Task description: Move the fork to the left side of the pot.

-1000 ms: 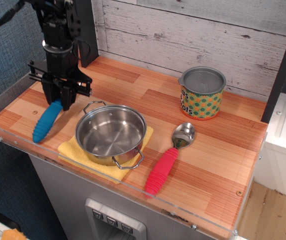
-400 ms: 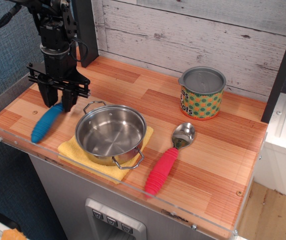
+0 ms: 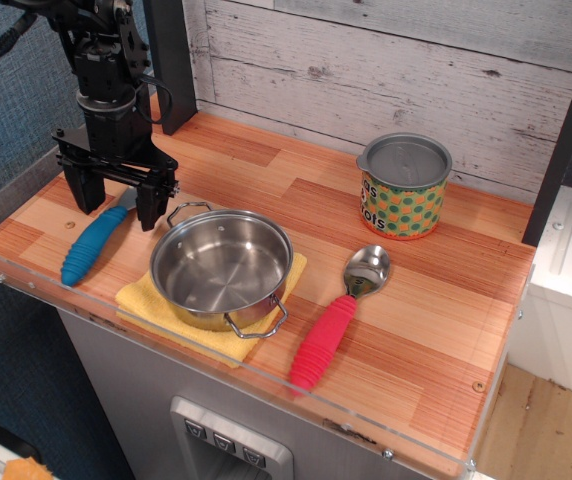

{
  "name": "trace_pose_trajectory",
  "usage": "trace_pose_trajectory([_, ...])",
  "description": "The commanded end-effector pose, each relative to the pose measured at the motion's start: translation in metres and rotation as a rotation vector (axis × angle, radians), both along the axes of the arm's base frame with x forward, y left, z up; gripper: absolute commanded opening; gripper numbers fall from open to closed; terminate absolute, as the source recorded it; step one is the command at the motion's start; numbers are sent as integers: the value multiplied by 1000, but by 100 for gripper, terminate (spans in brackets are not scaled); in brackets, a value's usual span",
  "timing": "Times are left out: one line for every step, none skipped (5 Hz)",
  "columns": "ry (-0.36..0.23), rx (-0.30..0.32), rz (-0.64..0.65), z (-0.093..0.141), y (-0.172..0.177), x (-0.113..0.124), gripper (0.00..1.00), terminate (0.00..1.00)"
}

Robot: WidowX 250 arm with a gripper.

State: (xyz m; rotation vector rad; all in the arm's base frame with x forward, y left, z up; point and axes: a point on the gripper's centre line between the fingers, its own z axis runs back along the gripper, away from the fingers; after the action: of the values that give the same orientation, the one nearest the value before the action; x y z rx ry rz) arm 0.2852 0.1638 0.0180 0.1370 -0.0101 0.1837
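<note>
The fork [image 3: 91,246] is lying flat on the counter just left of the pot [image 3: 222,268], so the placing step looks done. The gripper [image 3: 116,205] is hanging spread wide over its tine end, holding nothing, and need only be lifting clear. Its ribbed blue handle is pointing toward the near edge, away from the pot.

One fork [image 3: 90,246], blue ribbed handle; one pot [image 3: 221,268], shiny steel, two wire loop handles; one yellow cloth [image 3: 142,294] under pot; one spoon [image 3: 338,319], pink handle; one tin can [image 3: 403,186], green-orange dotted, grey lid; one claw [image 3: 115,207], two fingers; one wooden surface [image 3: 436,300] carrying all
</note>
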Motion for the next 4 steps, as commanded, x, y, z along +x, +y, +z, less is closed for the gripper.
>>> trace_pose_trajectory([-63,57,71,49,2,-3,100,0])
trace_pose_trajectory([-77,88,128,74,-2,1,100,0])
trace_pose_trajectory([-115,67,170,88,-17,9,100,0])
trace_pose_trajectory([-129,33,189,94,-40,21,100,0])
